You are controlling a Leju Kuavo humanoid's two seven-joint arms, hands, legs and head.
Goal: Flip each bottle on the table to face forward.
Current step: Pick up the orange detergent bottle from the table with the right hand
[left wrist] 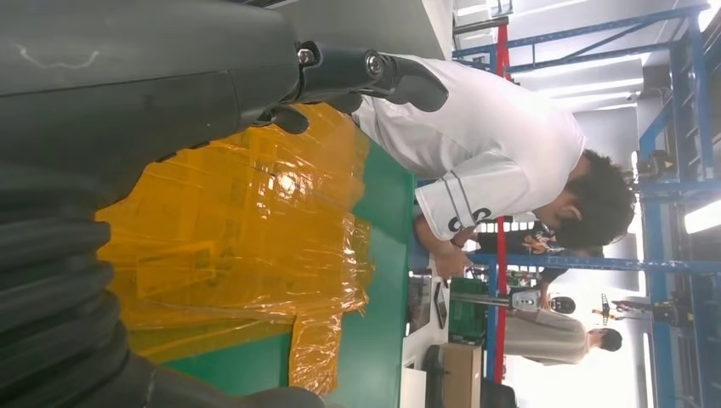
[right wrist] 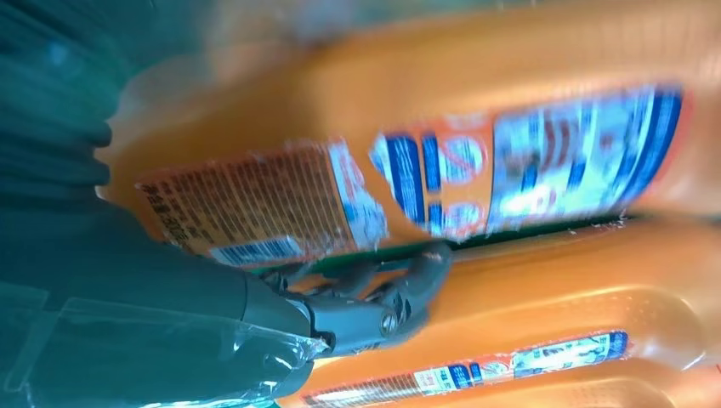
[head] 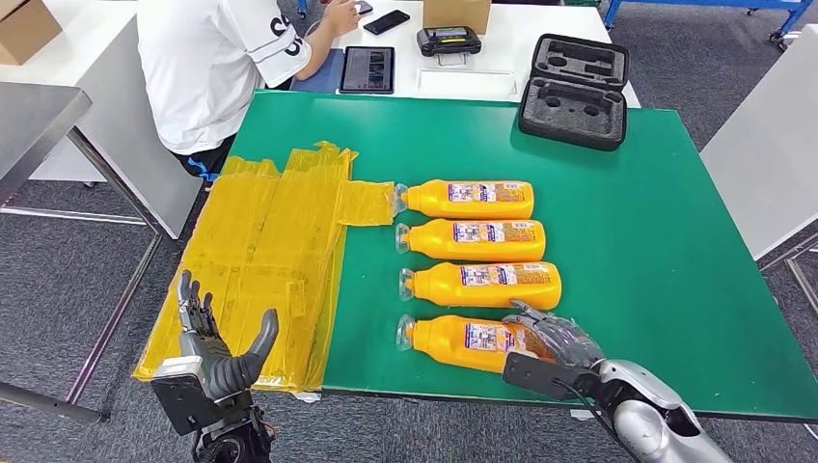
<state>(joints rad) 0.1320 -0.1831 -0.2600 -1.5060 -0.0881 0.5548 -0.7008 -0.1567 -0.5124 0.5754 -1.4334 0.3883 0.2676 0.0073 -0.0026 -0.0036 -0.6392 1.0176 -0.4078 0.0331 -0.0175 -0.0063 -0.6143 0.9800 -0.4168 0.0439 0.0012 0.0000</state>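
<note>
a green table (head: 675, 251) stands on grey carpet, its left part covered with crinkled yellow plastic film (head: 270, 260). four orange bottles lie in a row, caps pointing left; the right hand (head: 550, 338) grips the nearest bottle (head: 463, 342) at its base. the left hand (head: 217, 352) hangs off the near-left edge, fingers spread, holding nothing. a person in a white shirt (head: 207, 68) sits at the far white desk (head: 521, 39).

Four orange plastic bottles with clear caps (head: 477, 270) carry white, blue and red labels; the one under the grey, dark-fingered right hand (head: 545, 338) shows an orange label panel of small print and a barcode. They lie on the green bench (head: 666, 241). Beyond the raised grey left hand (head: 217, 352) lies translucent yellow plastic sheeting (head: 270, 251).
</note>
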